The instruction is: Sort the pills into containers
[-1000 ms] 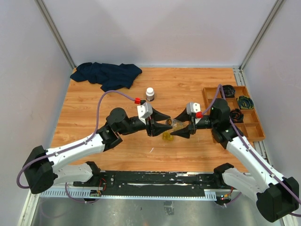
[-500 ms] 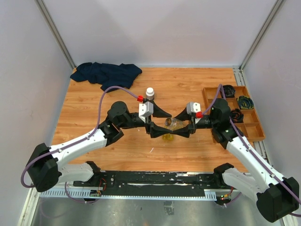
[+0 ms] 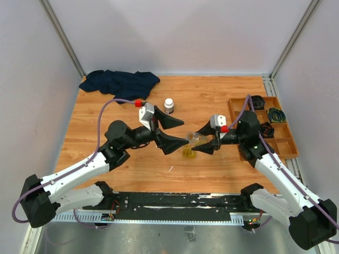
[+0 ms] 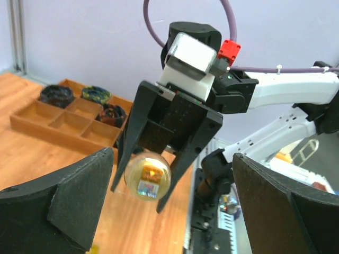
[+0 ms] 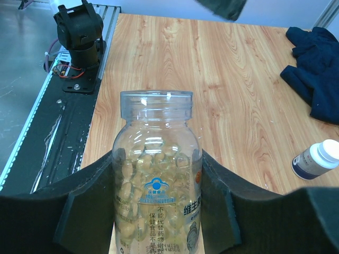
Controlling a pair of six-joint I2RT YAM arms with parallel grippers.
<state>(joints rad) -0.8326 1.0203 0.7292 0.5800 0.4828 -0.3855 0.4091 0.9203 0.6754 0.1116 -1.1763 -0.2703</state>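
From the top external view, we see the left end effector (image 3: pixel 185 132) with its jaws spread wide, holding nothing, its tips pointing at the right arm. The right end effector (image 3: pixel 195 143) is clamped on the vial (image 3: pixel 198 139), carrying it on its side above the tabletop (image 3: pixel 106 116) with the mouth towards the left arm. The yellow case (image 3: pixel 188 153) lies on the wood just below them. A white-capped bottle (image 3: pixel 169 105) stands further back, a dark cloth (image 3: pixel 119 83) lies at the far left corner, and a wooden tray (image 3: pixel 283 145) sits at the right edge.

From the left wrist, we look between the parted fingers of the left end effector (image 4: pixel 172 156) at the right end effector (image 4: pixel 139 193), which grips the vial (image 4: pixel 147 175) end-on; the tray (image 4: pixel 58 133) is behind.

From the right wrist, we see the right end effector (image 5: pixel 157 180) pressing both pads on the vial (image 5: pixel 156 132), uncapped and filled with pale yellow pills. The bottle (image 5: pixel 317 159) and cloth (image 5: pixel 315 69) are at the right.
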